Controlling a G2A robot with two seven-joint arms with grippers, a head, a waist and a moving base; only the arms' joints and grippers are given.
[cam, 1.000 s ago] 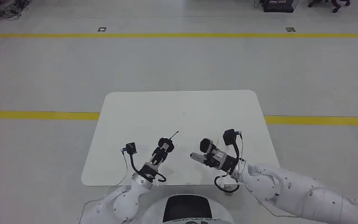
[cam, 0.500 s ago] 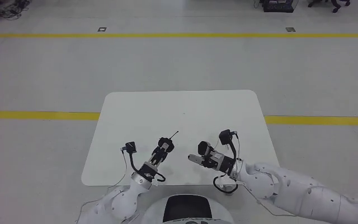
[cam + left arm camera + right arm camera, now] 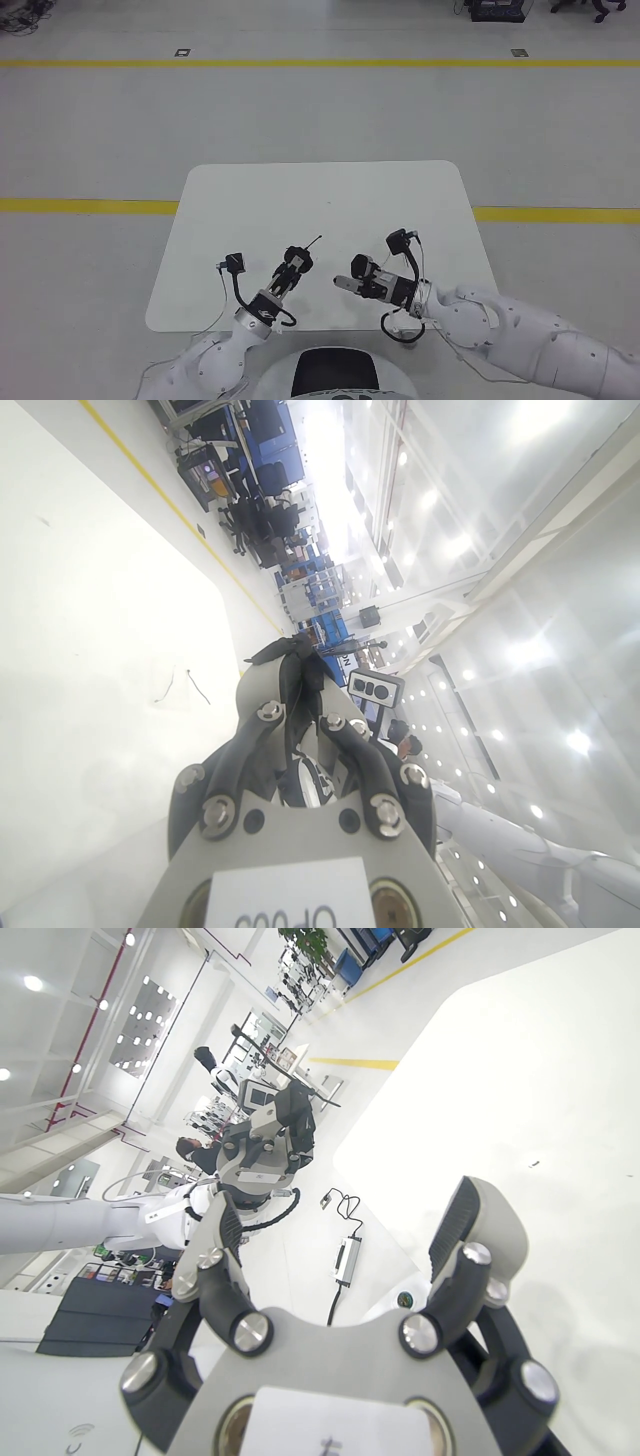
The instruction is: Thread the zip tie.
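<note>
Overhead, the robot's left gripper [image 3: 298,256] hangs over the near part of the white tabletop [image 3: 330,190], its jaws pinched together on a black zip tie [image 3: 313,243]. One thin end of the tie juts past the fingertips, angled toward the far side of the tabletop and a little toward the right arm. Seen from the right wrist, the strip runs straight across the clamped black pads and sticks out on both sides of them. The tie touches neither the tabletop nor the other arm.

Just beside it, also over the near part of the tabletop, the right gripper [image 3: 347,1198] faces the left one with its jaws spread wide and nothing between them. A clear gap separates the two grippers.

A small dark speck [image 3: 328,202] lies near the middle of the tabletop, well apart from both arms. On the floor beside the tabletop sits a grey power adapter [image 3: 346,1252] with a black cable, and yellow lines [image 3: 90,206] cross the pale floor on either side of the tabletop.
</note>
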